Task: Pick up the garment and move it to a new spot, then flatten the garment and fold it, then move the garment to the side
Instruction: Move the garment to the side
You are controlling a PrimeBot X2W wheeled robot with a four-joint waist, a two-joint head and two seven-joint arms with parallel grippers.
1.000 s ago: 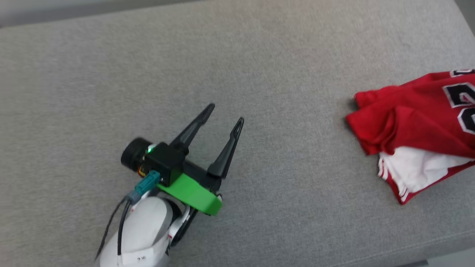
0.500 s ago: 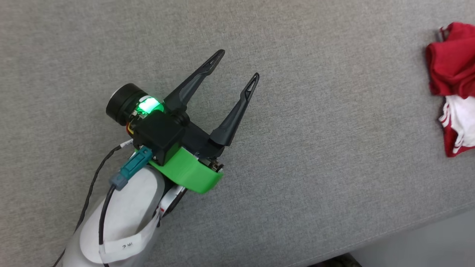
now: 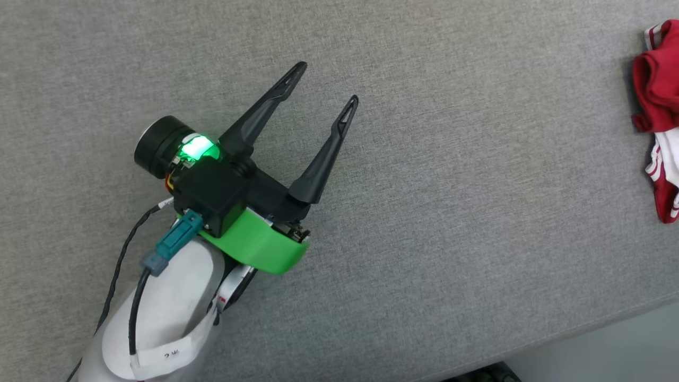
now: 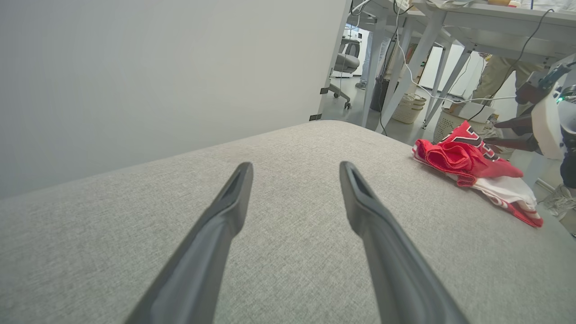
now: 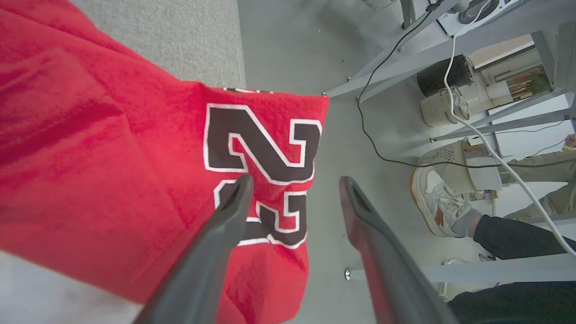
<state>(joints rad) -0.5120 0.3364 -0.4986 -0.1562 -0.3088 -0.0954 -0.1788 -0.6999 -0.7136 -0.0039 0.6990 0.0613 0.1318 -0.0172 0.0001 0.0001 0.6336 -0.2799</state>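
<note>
The garment (image 3: 656,90), red with white trim, lies bunched at the far right edge of the grey cushion (image 3: 424,212). It also shows as a crumpled heap (image 4: 468,159) in the left wrist view. My left gripper (image 3: 328,80) hovers open over bare cushion well left of it, with nothing between its fingers (image 4: 294,167). My right gripper (image 5: 294,181) stands open just above the garment (image 5: 112,153). One finger lies over the black number and the other over the floor beyond the cloth's edge.
The cushion's front edge (image 3: 583,331) runs along the lower right, with floor beyond. Grey table legs (image 5: 405,58), cables and baskets (image 4: 407,112) stand off the right end. A person's shoe (image 5: 434,200) and leg are close to that end.
The head view has swung, so the garment has slid from the right part of the picture to its very edge. My left gripper stays open and looms larger.
</note>
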